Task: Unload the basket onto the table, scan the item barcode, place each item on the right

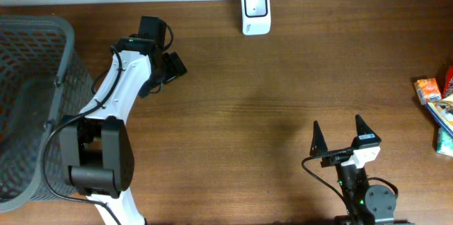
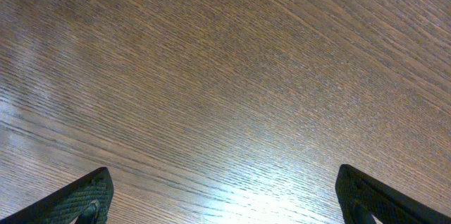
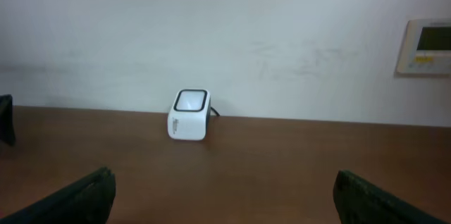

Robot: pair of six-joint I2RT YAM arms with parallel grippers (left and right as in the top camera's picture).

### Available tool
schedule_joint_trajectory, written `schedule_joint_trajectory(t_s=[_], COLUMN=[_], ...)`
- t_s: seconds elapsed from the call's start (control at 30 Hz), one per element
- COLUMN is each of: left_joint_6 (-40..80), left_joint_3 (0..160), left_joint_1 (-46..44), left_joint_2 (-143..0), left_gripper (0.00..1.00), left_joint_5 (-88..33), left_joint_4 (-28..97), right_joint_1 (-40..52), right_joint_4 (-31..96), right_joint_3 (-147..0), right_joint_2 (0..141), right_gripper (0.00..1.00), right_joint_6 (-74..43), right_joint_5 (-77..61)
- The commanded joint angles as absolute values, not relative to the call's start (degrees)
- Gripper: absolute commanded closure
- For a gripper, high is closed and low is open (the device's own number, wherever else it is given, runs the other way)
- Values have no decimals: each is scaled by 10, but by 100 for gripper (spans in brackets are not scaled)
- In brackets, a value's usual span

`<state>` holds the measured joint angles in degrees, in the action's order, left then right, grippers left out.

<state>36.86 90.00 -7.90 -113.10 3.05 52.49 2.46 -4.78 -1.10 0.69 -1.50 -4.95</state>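
barcode scanner point(image 1: 255, 11): a small white unit with a dark-framed window. It stands at the far edge of the wooden table point(image 1: 283, 76), against the pale wall point(image 3: 296, 48).
left gripper point(image 2: 224, 197): left of the scanner and nearer the front. Its jaws are spread wide with nothing between them, and only bare wood shows beneath.
right gripper point(image 1: 340, 133): well in front of the scanner and somewhat to its right, by the near edge. Its jaws are spread wide and empty, and its wrist camera faces the scanner's window.
orange packet point(image 1: 427, 89): the item lies flat far to the scanner's right, at the table's right edge, well apart from both grippers.
other packets point(image 1: 444, 115): just in front of the orange one and equally far right of the scanner. They are partly cut off by the picture edge, so their print is too small to read.
wire-mesh basket point(image 1: 67, 62): dark grey, far to the scanner's left, beside the left arm.
wall panel point(image 3: 425, 46): a beige box with a small display, on the wall up and to the right of the scanner.
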Motion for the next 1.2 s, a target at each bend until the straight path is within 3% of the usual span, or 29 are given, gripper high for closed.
schedule_joint_trajectory(t_s=[0.0,0.13,1.17], left_joint_6=[359,359,359], left_joint_3=[898,898,898], left_joint_1=[-79,-79,-79], left_joint_2=[-1134,-1134,-1134], left_gripper=[1,1,1], left_joint_5=[32,32,32], left_joint_4=[524,524,524], right_joint_1=[30,30,30], right_joint_4=[-42,48,47], right_joint_3=[-3,-3,-3], right_joint_2=[2,2,2], right_gripper=[2,1,1], right_joint_6=[-17,-17,-17], right_joint_5=[-20,4,5])
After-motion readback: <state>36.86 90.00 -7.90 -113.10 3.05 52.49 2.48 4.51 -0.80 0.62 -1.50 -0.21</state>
